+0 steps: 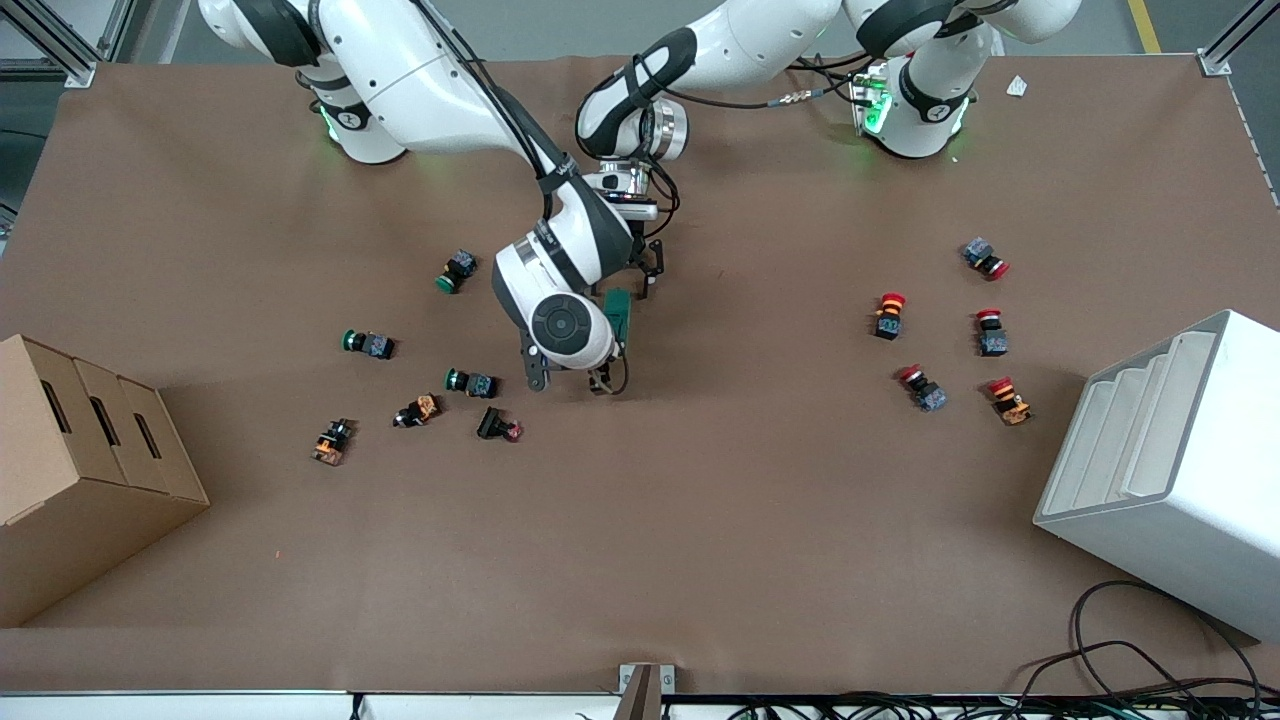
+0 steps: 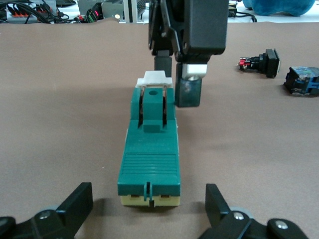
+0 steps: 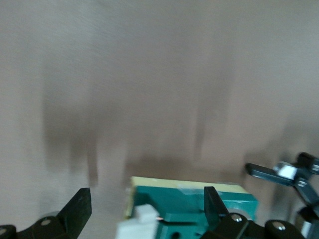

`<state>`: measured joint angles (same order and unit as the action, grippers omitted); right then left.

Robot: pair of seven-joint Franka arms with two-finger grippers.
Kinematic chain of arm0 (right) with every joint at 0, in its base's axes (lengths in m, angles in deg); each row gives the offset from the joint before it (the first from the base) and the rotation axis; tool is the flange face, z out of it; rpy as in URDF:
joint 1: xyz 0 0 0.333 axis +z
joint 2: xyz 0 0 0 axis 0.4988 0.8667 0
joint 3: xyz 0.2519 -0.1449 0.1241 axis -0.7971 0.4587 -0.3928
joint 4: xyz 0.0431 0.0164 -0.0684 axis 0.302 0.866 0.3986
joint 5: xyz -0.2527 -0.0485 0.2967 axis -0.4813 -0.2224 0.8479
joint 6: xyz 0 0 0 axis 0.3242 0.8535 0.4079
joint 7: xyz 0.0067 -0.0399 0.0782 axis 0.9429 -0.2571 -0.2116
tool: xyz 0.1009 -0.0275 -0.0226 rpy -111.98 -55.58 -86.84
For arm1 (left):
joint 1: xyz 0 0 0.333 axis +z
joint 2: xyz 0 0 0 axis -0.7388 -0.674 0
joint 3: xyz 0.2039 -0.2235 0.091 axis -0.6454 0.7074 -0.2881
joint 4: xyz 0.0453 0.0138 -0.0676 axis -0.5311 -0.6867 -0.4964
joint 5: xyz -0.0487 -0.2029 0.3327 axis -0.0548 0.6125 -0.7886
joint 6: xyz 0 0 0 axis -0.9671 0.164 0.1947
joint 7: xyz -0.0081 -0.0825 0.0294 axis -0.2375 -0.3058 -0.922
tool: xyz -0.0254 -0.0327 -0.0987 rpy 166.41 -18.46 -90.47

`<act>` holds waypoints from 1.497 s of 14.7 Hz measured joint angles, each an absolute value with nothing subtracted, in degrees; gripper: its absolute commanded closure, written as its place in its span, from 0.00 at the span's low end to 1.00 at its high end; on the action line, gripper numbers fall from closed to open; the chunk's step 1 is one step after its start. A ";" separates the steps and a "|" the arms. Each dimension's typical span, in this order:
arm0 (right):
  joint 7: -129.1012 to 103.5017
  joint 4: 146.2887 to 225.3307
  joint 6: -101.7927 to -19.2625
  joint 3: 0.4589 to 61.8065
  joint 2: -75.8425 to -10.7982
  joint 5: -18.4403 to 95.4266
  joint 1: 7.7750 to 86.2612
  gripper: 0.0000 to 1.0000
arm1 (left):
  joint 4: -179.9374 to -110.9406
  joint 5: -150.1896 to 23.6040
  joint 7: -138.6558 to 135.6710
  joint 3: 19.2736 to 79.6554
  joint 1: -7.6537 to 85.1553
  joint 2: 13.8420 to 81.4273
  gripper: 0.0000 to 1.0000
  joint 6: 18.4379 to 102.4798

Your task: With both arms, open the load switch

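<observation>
With my left gripper (image 2: 149, 209) spread around the switch (image 2: 149, 154) and right gripper (image 3: 144, 214) spread over its toggle (image 2: 154, 78), a mistimed pull could skid it along the counter (image 1: 700, 520).

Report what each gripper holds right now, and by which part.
Nothing is held. The left gripper is open around one end of the load switch; the right gripper is open over its white toggle end.

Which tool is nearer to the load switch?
Left. The left tool is at the load switch, around one end; the right tool, open, sits higher, over the white toggle end.
</observation>
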<state>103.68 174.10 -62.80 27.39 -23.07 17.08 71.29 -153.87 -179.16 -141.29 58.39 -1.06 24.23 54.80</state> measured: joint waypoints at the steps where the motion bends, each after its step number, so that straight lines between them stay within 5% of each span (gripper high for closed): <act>1: 103.96 173.90 -61.61 26.83 -23.08 17.08 71.31 0.00 | -153.87 -179.16 -141.29 58.39 -1.06 24.22 0.00 54.80; 11: 104.16 167.74 -46.61 26.03 -24.35 18.00 71.21 0.00 | -153.87 -179.16 -141.31 58.36 -1.06 24.22 0.00 54.80; 22: 104.19 171.33 -44.86 23.76 -23.82 18.69 71.96 0.00 | -153.86 -179.17 -141.31 58.32 -1.06 24.18 0.00 54.78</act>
